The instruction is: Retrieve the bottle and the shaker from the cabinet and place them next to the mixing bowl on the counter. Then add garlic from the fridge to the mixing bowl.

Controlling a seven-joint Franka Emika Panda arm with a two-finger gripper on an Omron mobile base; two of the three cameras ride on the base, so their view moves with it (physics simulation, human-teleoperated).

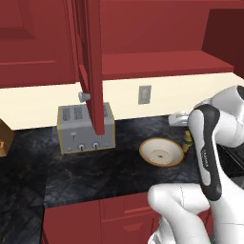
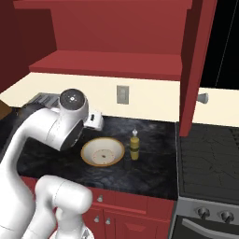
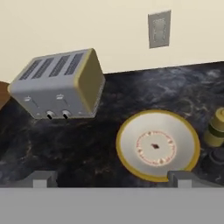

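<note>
Hand view: spread, empty gripper above mixing bowl, lower right; bottle already beside it; fetching garlic likely needs a careful retreat.

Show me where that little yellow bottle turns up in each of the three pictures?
Left base view: the bottle peeks out right of the mixing bowl, beside the arm.
Right base view: stands just right of the bowl, centre.
Hand view: at the right edge, cut off.
Shared landmark: the mixing bowl.
</note>
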